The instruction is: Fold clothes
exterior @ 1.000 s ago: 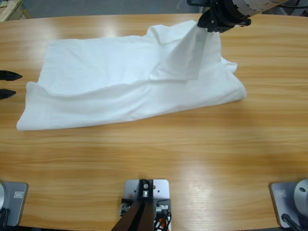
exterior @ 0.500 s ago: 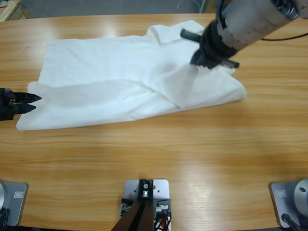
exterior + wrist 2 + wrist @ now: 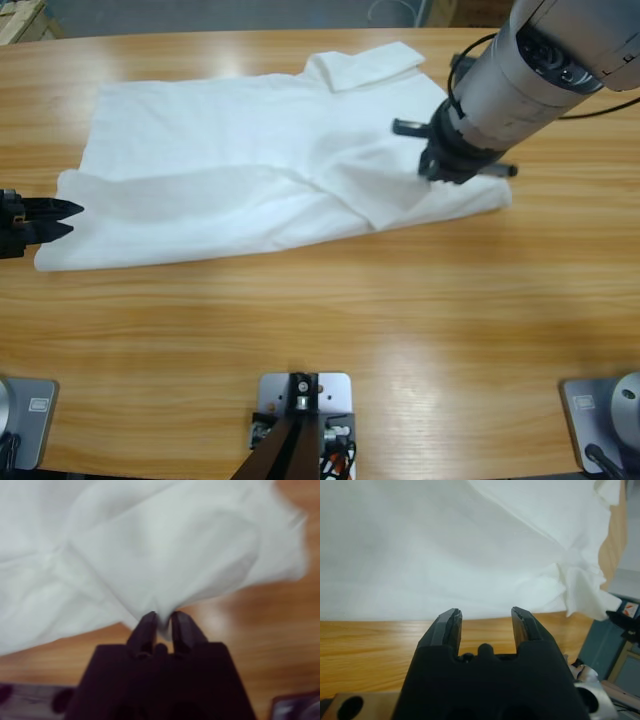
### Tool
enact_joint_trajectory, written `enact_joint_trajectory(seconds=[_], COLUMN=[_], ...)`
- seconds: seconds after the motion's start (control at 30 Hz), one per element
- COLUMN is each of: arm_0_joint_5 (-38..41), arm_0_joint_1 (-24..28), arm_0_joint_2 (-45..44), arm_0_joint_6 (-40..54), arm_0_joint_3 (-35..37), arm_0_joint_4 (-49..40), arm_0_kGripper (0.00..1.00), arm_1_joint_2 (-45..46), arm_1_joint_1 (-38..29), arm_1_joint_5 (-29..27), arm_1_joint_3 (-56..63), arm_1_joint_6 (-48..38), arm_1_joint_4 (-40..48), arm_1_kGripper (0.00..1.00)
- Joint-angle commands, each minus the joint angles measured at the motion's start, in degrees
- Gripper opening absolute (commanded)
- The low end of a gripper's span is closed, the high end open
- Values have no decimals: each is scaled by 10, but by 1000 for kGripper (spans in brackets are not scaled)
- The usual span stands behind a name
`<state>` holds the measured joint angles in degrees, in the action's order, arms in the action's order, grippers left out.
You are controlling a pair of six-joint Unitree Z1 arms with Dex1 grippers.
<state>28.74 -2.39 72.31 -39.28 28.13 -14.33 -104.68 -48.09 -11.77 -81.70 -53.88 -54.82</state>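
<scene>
The white shirt (image 3: 230, 170) lies spread across the far half of the wooden table, its collar (image 3: 362, 66) at the far side. My right gripper (image 3: 432, 170) hangs over the shirt's right end, opening to let go of a pinch of the shirt's cloth (image 3: 160, 570), which fans out from its jaws in the right wrist view. My left gripper (image 3: 72, 218) sits at the shirt's left edge, low over the table. In the left wrist view its jaws stand open just short of the white hem (image 3: 470, 580), nothing between them.
Bare wooden table (image 3: 400, 330) stretches in front of the shirt to the near edge. A wooden crate corner (image 3: 18, 18) shows at the far left, off the table.
The right gripper carried the pinched cloth from the far edge down and toward the near right, laying a fold over the shirt. The left gripper slid in to the shirt's left edge.
</scene>
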Motion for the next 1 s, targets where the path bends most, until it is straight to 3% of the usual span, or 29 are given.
enact_joint_trajectory(seconds=[0.03,0.17,0.23,0.37,0.5,0.73,1.0], arm_0_joint_5=[31,39,42,64,67,65,64], arm_0_joint_1=[-6,-9,-18,-44,-61,-72,-86], arm_0_joint_2=[-28,-57,-69,-90,-127,-114,-73], arm_0_joint_6=[7,12,12,9,-2,1,-4], arm_0_joint_3=[-14,-14,-16,-17,-14,17,45], arm_0_joint_4=[-4,-4,-4,-5,-21,-79,-82], arm_0_kGripper=[395,398,417,421,421,421,421], arm_1_joint_2=[46,67,54,9,-19,-48,-67], arm_1_joint_1=[-6,-54,-94,-115,-115,-115,-113], arm_1_joint_5=[-124,-56,-47,-38,-7,21,13], arm_1_joint_3=[-17,-1,-2,9,37,149,138], arm_1_joint_6=[193,326,382,417,427,409,445], arm_1_joint_4=[-28,18,43,72,124,240,263], arm_1_kGripper=[1000,958,834,804,657,646,647])
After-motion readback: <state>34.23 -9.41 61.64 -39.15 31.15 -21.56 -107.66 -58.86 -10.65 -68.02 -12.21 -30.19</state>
